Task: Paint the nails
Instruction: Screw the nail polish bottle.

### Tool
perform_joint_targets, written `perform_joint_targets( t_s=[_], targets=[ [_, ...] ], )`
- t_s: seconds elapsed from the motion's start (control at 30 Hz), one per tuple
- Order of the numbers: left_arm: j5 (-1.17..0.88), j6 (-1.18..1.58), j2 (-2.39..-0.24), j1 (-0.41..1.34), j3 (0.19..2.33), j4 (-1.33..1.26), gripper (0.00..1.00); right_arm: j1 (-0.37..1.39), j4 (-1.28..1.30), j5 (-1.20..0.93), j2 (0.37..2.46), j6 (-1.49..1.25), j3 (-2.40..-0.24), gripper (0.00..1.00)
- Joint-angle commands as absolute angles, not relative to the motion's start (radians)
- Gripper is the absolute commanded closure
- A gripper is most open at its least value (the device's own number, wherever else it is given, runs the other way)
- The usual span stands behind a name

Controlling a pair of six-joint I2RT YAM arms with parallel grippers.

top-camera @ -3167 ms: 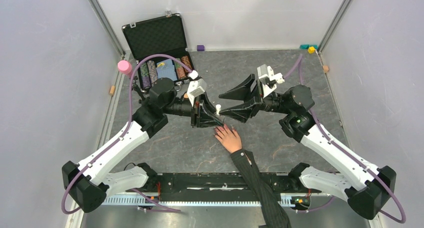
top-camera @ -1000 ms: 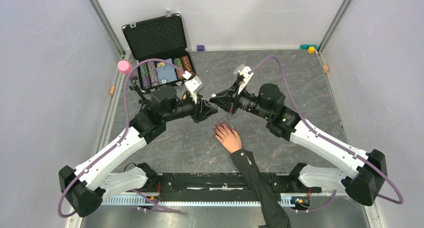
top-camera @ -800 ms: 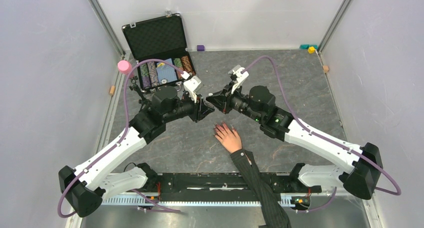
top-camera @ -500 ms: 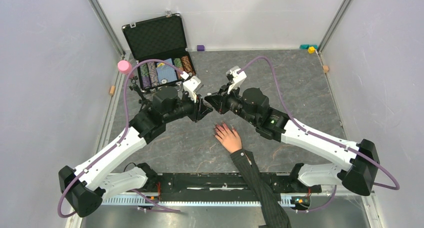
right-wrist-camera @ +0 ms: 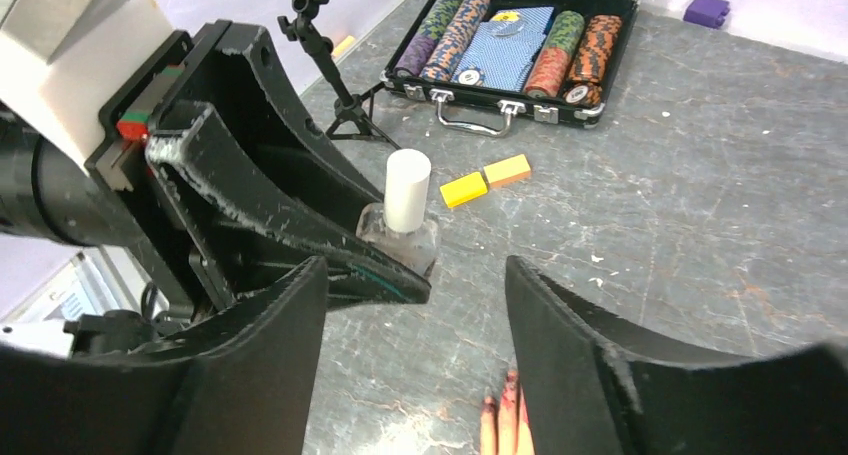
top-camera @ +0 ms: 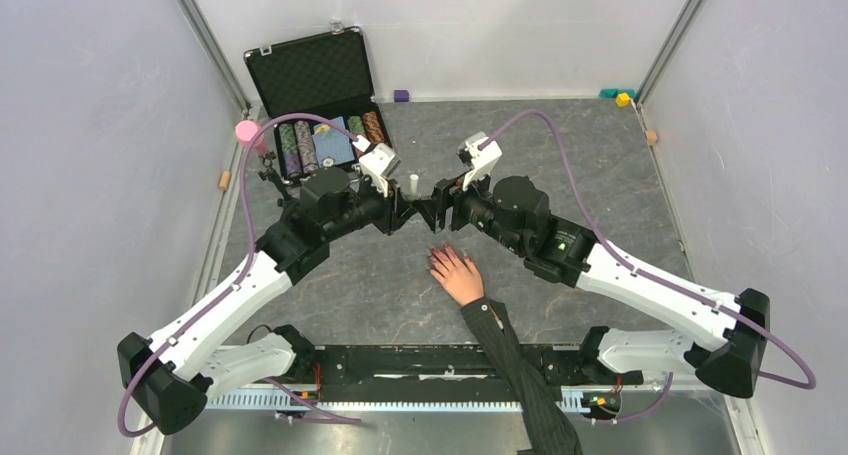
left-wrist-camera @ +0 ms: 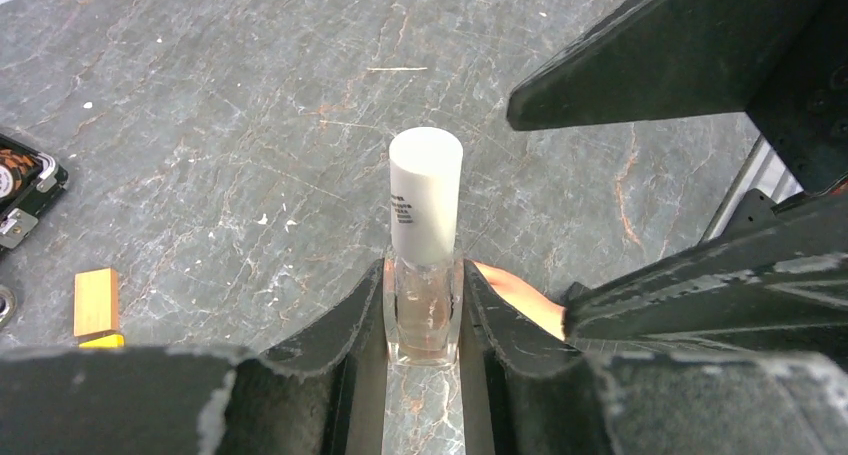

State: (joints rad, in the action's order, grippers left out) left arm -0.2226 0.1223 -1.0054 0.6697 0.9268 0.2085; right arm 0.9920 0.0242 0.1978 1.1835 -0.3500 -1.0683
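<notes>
Top external view, sleeve: a dark pinstriped sleeve (top-camera: 515, 365) comes in from the near edge, between the two arm bases.
Hand: the pale hand (top-camera: 460, 277) lies flat on the table (top-camera: 600, 175), fingers pointing away toward the grippers.
Nails: the reddish nails (right-wrist-camera: 489, 405) sit just on the near side of both grippers and lower, and neither gripper touches them.
Left gripper: the left gripper (top-camera: 408, 209) is clamped on the glass body of the bottle (left-wrist-camera: 424, 320), holding it upright.
Cap: the white cap (left-wrist-camera: 425, 200) is on, long axis vertical, straight ahead of the right gripper (top-camera: 440, 203), which looks the one placed to take it.
Right gripper: jaws wide and empty, tips just short of the cap.
Bottle contents: pale clear liquid, level hard to tell.
Case: the open case (top-camera: 310, 75) at far left holds rows of chips (right-wrist-camera: 440, 25) and a blue deck (right-wrist-camera: 497, 45).
</notes>
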Motion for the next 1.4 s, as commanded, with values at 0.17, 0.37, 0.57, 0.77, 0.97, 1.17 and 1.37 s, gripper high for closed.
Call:
perform_joint_targets(
  t_s=[0.17, 0.37, 0.57, 0.77, 0.97, 1.17, 1.37],
  targets=[
    [-0.255, 0.087, -1.016, 0.668, 0.994, 0.148, 0.98, 0.969, 0.136, 0.291, 1.09, -0.265, -1.146, 0.16],
    [-0.264, 0.079, -1.025, 0.664, 1.021, 0.186, 0.98, 0.882, 0.084, 0.142, 1.035, -0.234, -1.122, 0.13],
    [-0.493, 0.066, -1.024, 0.655, 1.04, 0.185, 0.98, 0.836, -0.068, -0.071, 0.982, -0.163, -1.062, 0.14],
    [-0.945, 0.145, -1.018, 0.655, 1.032, 0.069, 0.98, 0.836, -0.235, -0.271, 0.939, -0.142, -0.993, 0.15],
    [-1.071, 0.26, -1.035, 0.656, 1.014, -0.064, 0.98, 0.836, -0.285, -0.458, 0.968, -0.173, -0.998, 0.24],
    [-1.062, 0.275, -1.041, 0.655, 1.011, -0.077, 0.98, 0.836, -0.345, -0.583, 0.975, -0.232, -0.988, 0.32],
    [-1.053, 0.275, -1.039, 0.655, 1.009, -0.077, 0.98, 0.836, -0.337, -0.601, 0.982, -0.244, -0.985, 0.41]
  ],
)
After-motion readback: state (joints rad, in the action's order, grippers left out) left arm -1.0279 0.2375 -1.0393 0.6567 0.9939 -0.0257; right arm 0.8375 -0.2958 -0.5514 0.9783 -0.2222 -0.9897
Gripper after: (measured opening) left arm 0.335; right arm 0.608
